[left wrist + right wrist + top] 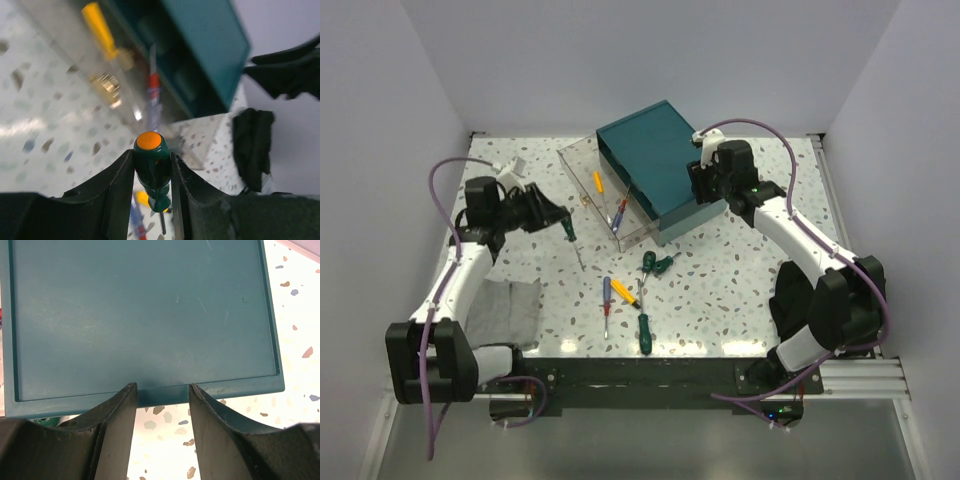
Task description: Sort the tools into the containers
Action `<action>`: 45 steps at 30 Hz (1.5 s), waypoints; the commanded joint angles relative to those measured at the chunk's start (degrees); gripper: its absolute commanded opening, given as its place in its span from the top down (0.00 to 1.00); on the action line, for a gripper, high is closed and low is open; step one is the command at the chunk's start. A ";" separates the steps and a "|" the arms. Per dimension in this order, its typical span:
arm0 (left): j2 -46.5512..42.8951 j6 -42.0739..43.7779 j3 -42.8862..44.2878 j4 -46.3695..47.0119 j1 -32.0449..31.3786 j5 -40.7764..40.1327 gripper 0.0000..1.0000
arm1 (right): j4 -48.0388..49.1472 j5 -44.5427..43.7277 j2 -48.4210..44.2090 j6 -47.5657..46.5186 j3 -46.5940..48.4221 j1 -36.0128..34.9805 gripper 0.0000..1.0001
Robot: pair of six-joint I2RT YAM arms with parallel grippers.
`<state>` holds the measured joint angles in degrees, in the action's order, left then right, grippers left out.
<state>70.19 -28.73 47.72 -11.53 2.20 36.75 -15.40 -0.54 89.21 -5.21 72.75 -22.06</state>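
My left gripper [564, 228] is shut on a green screwdriver with an orange cap [151, 167], held left of the pulled-out clear drawer [603, 196]. In the left wrist view the gripper [152, 156] faces the drawer's brass knob [108, 86]. A yellow screwdriver [598, 182] and a red one [620, 210] lie in the drawer. The teal box [655, 165] stands behind it. My right gripper [699, 181] is open and empty, its tips [160, 388] against the box's [140, 315] right edge. Two green screwdrivers [648, 262], a blue-red one [606, 300], a yellow one [625, 293] and another green one [644, 333] lie on the table.
A grey folded cloth [507, 308] lies at the near left beside my left arm. White walls close the table at left, right and back.
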 commanded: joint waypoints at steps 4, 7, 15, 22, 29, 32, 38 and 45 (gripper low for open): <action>11.51 -19.42 16.41 24.56 0.35 13.57 1.00 | 1.69 0.01 0.18 -0.15 3.80 0.18 0.51; 17.23 -17.95 24.42 16.31 -1.66 4.16 1.00 | 1.42 -0.25 -0.35 -0.50 3.71 0.18 0.51; 27.88 -18.20 30.93 14.52 -8.08 -4.05 0.99 | 0.98 -0.78 -3.95 -1.82 -0.06 0.27 0.50; 26.59 -12.59 32.43 15.93 -9.67 -3.70 0.39 | 0.81 -0.43 -5.80 -1.82 -1.29 1.32 0.50; 8.84 -0.75 18.30 5.39 -12.47 -8.27 0.41 | 0.72 0.01 -5.98 -1.12 -2.17 2.38 0.50; 3.21 3.15 7.50 -1.46 -13.89 -11.18 0.42 | 0.72 0.36 -5.45 -0.59 -2.09 2.38 0.50; -5.67 5.87 -9.92 -6.57 -15.73 -10.64 0.41 | 0.90 1.50 -4.57 0.55 -2.09 2.38 0.50; -6.21 4.56 -17.14 -2.19 -16.96 -9.95 0.44 | 1.07 1.77 -4.92 0.99 -2.88 2.38 0.50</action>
<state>65.84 -25.26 31.73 -18.31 -13.98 26.22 -15.86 -0.10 85.32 -5.21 70.61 -19.81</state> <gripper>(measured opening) 0.576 0.495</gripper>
